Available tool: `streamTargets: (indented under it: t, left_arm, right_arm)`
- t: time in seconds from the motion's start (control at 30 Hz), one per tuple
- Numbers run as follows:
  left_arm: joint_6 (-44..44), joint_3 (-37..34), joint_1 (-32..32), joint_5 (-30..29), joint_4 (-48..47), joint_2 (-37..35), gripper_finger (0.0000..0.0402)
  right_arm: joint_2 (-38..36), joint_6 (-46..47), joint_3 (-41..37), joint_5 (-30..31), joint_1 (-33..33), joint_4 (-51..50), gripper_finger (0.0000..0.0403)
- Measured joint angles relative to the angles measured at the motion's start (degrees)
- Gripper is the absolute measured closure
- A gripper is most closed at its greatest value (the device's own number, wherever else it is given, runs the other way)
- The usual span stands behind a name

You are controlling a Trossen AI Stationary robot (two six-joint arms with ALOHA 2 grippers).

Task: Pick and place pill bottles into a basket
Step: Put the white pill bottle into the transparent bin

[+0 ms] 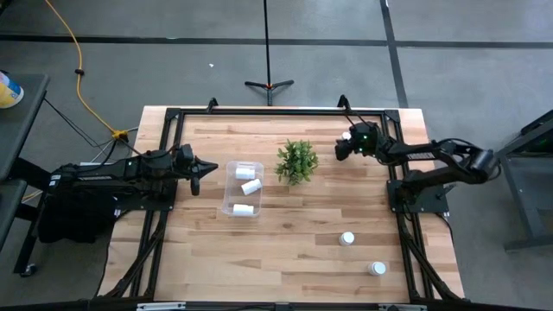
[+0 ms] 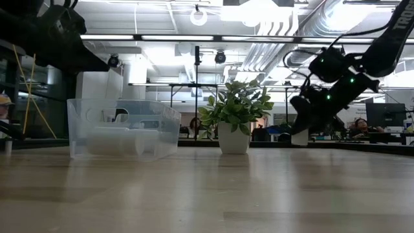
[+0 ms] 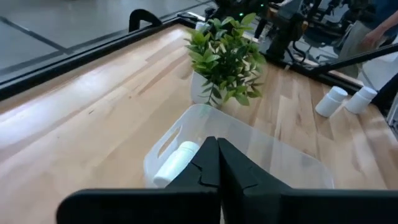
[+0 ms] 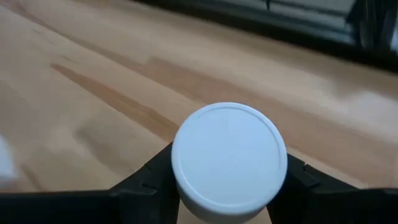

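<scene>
The clear bin (image 1: 230, 194) holds three white pill bottles (image 1: 251, 186) lying on their sides; it also shows in the low view (image 2: 123, 128). Two more bottles (image 1: 347, 238) (image 1: 378, 269) stand on the table at the near right. My right gripper (image 1: 344, 147) is at the far right, beside the plant, shut on a sixth bottle (image 4: 229, 163). My left gripper (image 1: 197, 175) is shut and empty, just left of the bin; the left wrist view shows its fingers (image 3: 217, 163) closed together over the bin's end. My right gripper pinches the bottle between its two fingers (image 4: 152, 177), one on each side of the body just under the cap (image 4: 229, 158). The fingers slant down from above, and the cap faces up toward the wrist. In the low view the bottle (image 2: 299, 137) is upright, low over the table; whether its base touches, I cannot tell.
A small green plant in a white pot (image 1: 296, 161) stands between the bin and my right gripper. A black frame (image 1: 259, 111) runs along the table's far and side edges. Bare wood lies across the table's near half.
</scene>
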Motion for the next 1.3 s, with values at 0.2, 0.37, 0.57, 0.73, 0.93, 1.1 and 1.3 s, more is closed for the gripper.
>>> streamTargets:
  t: [0.2, 0.37, 0.57, 0.73, 0.93, 1.1, 1.3]
  left_arm:
    - [-0.4, 0.0, 0.0, -1.6, 0.0, 0.0, 0.038]
    - [-0.4, 0.0, 0.0, -1.7, 0.0, 0.0, 0.038]
    - [-0.4, 0.0, 0.0, -1.7, 0.0, 0.0, 0.0368]
    - [0.9, 0.0, 0.0, 1.2, 0.0, 0.0, 0.038]
    - [1.5, 0.0, 0.0, 3.0, 0.0, 0.0, 0.0363]
    - [4.6, 0.0, 0.0, 3.7, 0.0, 0.0, 0.0369]
    - [5.0, 0.0, 0.0, 5.1, 1.8, 0.0, 0.038]
  right_arm:
    - [-10.0, 0.0, 0.0, -2.9, 0.0, -1.6, 0.024]
    - [-19.0, 5.0, 0.0, -4.6, 0.0, -3.5, 0.024]
    - [-27.4, 9.6, 0.0, -5.2, 3.4, -3.5, 0.024]
    - [-31.6, 12.9, 0.0, -1.3, 9.6, -3.4, 0.024]
    - [-33.0, 14.6, 0.0, 7.3, 18.9, 1.2, 0.024]
    - [-31.7, 14.5, 0.0, 15.3, 27.1, 4.6, 0.024]
    - [-28.4, 14.1, 0.0, 22.8, 35.4, 11.5, 0.024]
